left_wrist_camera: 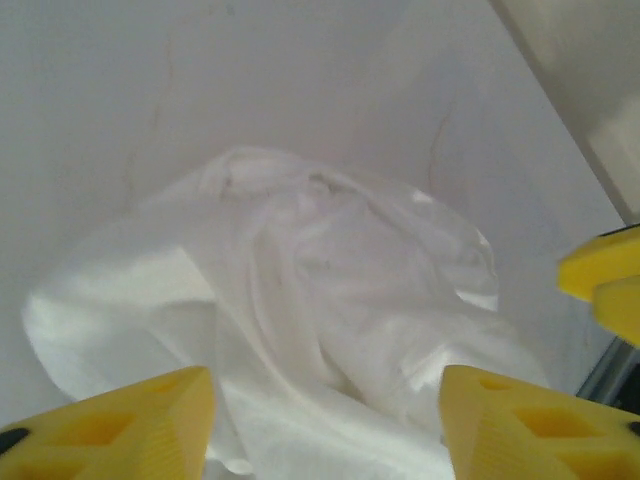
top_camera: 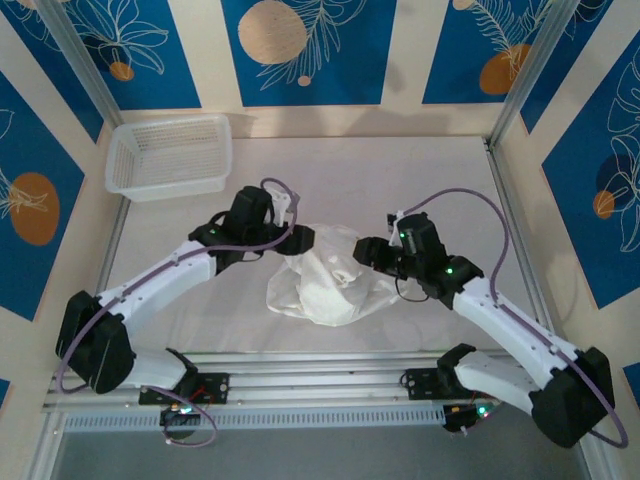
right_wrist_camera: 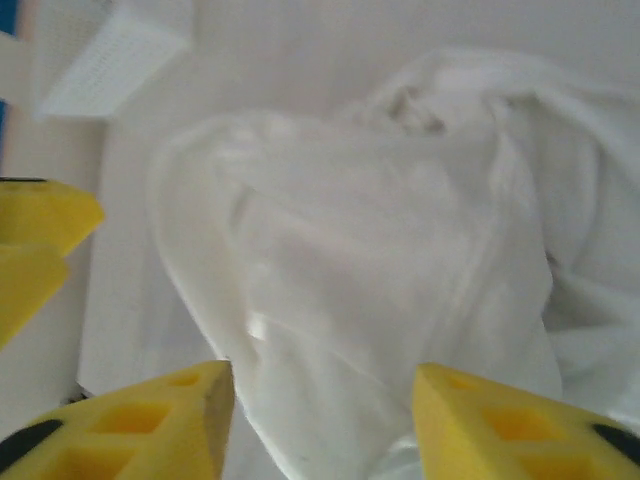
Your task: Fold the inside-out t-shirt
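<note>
The inside-out t-shirt (top_camera: 325, 275) lies crumpled at the middle of the white table (top_camera: 420, 170). The left gripper (left_wrist_camera: 325, 395) and right gripper (right_wrist_camera: 320, 400) flank it, jaws apart, seemingly holding nothing. A mesh basket (top_camera: 170, 155) sits at the far left, and blue-and-cream leaf-patterned walls (top_camera: 300, 50) surround the table.

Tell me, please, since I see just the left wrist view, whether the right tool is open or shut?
Observer: Open. In the right wrist view the right tool has its fingers apart above the shirt.
Operator: How does the whole shirt lie?
Observer: As a crumpled heap in the middle of the table, between the left tool and the right tool, with no neat fold.
Operator: Is anything else on the table?
Observer: A white basket stands at the far left corner, apart from the shirt.
</note>
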You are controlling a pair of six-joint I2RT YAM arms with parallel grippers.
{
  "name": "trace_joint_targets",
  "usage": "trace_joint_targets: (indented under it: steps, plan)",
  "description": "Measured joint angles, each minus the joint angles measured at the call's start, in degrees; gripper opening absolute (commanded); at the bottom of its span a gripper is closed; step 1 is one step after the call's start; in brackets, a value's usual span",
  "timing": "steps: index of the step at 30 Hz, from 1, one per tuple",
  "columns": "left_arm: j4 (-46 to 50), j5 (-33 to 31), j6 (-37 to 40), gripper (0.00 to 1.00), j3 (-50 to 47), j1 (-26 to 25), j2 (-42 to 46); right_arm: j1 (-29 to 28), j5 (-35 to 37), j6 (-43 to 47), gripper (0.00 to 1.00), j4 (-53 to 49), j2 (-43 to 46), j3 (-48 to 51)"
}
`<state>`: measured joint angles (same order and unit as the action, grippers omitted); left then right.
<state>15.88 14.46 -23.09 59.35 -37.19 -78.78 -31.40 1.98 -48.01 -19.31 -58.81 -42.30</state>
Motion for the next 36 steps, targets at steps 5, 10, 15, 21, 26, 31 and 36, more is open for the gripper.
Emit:
trace_joint_targets:
  steps: [5,10,15,21,26,31,36]
  plan:
    - [0.24,-0.94,-1.36,0.67,-1.16,-2.29,-3.04,-0.5,-3.61,-2.38,0.42,0.17,-4.22,0.04]
    - [-0.11,-1.07,-3.13,0.65,-1.31,-2.32,-6.47,-0.81,-7.13,-4.28,0.07,2.08,-8.39,-0.96]
    - [-0.55,-1.14,-5.27,0.4,-1.31,-2.32,-9.79,-1.22,-9.11,-5.16,0.0,2.05,-9.2,-3.19]
    - [-3.67,-6.32,-5.42,0.24,-3.34,-2.32,-10.71,0.83,-12.68,-8.13,0.0,4.55,-2.56,-4.02]
    - [-9.35,-13.81,-4.24,0.45,-10.34,-2.32,-10.71,3.89,-15.58,-11.61,0.0,7.72,0.79,-7.23]
    - [-14.19,-18.23,-1.46,0.64,-14.4,-2.12,-7.15,3.91,-15.52,-12.26,0.0,7.3,0.85,-9.44]
    - [-12.85,-20.26,1.92,0.69,-16.9,-1.66,6.43,4.22,-14.12,-13.09,0.0,8.02,1.09,-9.46]
